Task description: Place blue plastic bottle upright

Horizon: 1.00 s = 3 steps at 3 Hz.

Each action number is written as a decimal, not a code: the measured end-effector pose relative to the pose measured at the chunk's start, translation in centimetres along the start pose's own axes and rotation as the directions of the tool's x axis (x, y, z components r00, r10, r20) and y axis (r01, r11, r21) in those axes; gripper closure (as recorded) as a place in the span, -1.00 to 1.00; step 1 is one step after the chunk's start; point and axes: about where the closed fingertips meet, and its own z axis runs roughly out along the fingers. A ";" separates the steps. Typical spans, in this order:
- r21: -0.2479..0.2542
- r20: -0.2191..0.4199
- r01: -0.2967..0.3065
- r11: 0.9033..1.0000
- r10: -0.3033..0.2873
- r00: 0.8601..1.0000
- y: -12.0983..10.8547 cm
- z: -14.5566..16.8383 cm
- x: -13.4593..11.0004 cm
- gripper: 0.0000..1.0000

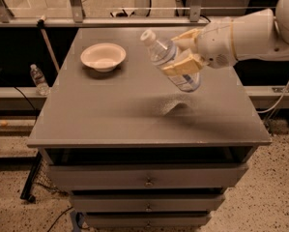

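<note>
The blue plastic bottle (169, 58) is clear with a white cap and a blue-and-white label. It hangs tilted in the air above the right middle of the grey table (110, 115), cap up and to the left, base down and to the right. My gripper (185, 52) comes in from the right and is shut on the bottle's body, one tan finger above it and one below. The bottle's shadow lies on the table under it.
A white bowl (103, 56) sits on the table at the back left. A small clear bottle (38, 79) stands on a ledge left of the table. Drawers front the table below. A rail and metal posts run behind it.
</note>
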 end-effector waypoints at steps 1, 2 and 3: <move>0.041 0.027 -0.027 0.999 0.026 0.999 -0.7 -1.0 -0.4 1.00; 0.042 0.064 -0.049 0.998 0.046 0.997 -0.6 -0.7 -0.3 1.00; 0.066 0.178 -0.137 0.988 0.123 0.976 -1.2 -1.1 -0.6 1.00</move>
